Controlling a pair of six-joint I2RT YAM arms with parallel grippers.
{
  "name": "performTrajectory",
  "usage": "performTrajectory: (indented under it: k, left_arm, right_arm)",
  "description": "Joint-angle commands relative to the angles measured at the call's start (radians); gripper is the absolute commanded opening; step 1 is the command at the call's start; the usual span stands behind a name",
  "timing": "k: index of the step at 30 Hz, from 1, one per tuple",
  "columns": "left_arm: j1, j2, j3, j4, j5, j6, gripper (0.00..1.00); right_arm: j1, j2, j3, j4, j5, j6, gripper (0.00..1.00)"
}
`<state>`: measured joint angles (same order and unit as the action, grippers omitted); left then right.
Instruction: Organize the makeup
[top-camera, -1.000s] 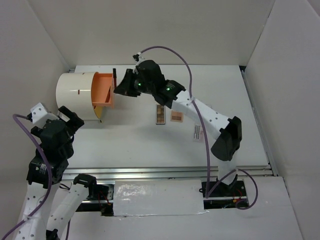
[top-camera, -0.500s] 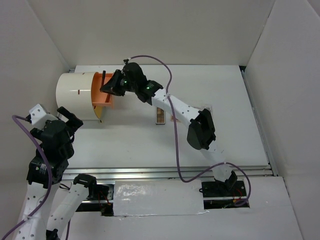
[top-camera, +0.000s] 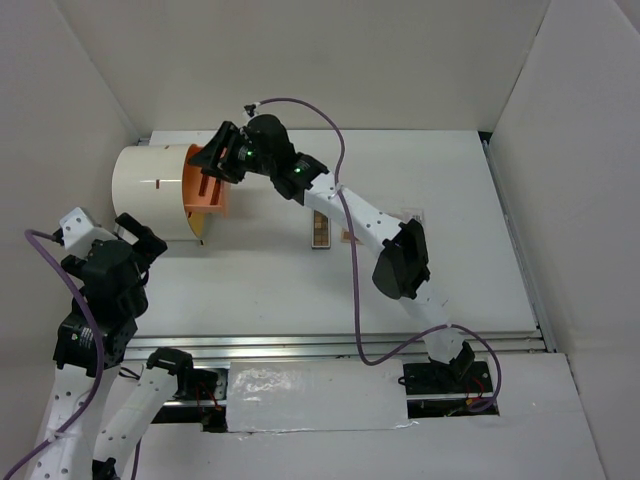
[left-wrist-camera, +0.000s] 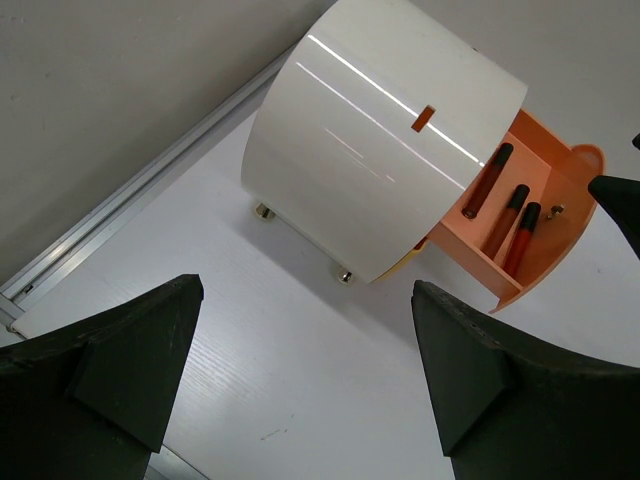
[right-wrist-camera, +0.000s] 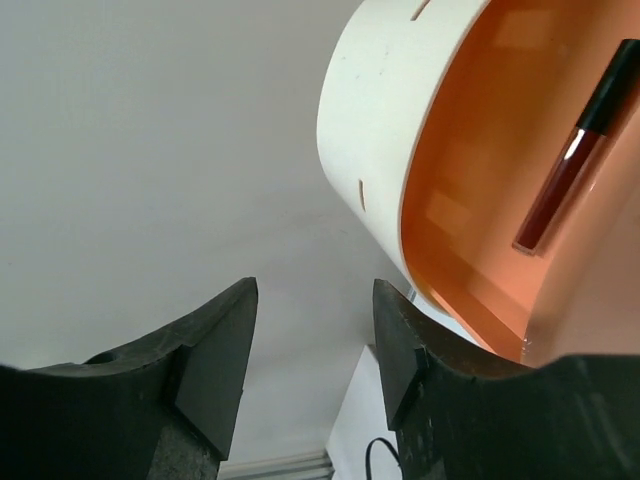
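Note:
The white cylinder lies at the back left with its orange drawer pulled out. Three dark-red lip tubes with black caps lie in the drawer; one lip tube shows in the right wrist view. My right gripper is open and empty just above the drawer; in its own view the gripper holds nothing. The brown eyeshadow palette lies mid-table, and the peach palette beside it is partly hidden by the right arm. My left gripper is open and empty in front of the cylinder.
A clear-packaged card peeks out from behind the right arm's elbow. White walls enclose the table on the left, back and right. The cylinder stands on small metal feet. A metal rail runs along the near edge.
My right gripper has moved left from beside the drawer to over it. The thin dark tube it carried is no longer between its fingers. The left arm has not moved.

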<state>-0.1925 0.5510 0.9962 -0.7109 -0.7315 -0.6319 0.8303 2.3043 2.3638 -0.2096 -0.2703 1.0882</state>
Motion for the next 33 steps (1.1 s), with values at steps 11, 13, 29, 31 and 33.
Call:
performTrajectory:
  k: [11,13,29,31,33]
  left_arm:
    - [0.004,0.214,0.247,-0.086,-0.049,-0.05,0.99]
    - [0.007,0.324,0.379,-0.104,0.013,-0.042,0.99]
    - [0.082,0.656,0.559,0.207,-0.058,0.164,0.99]
    - [0.106,0.703,0.541,0.26,-0.057,0.167,0.99]
    - [0.14,0.745,0.552,0.258,-0.045,0.147,0.99]
  right_arm:
    - [-0.048,-0.233,-0.152,-0.262,0.356,-0.398,0.04]
    - [-0.046,-0.247,-0.185,-0.272,0.391,-0.41,0.02]
    - [-0.039,-0.18,-0.416,0.251,0.112,-0.37,0.05]
    - [-0.039,-0.145,-0.381,0.24,0.103,-0.369,0.05]
    - [-0.037,-0.129,-0.364,0.257,0.088,-0.361,0.05]
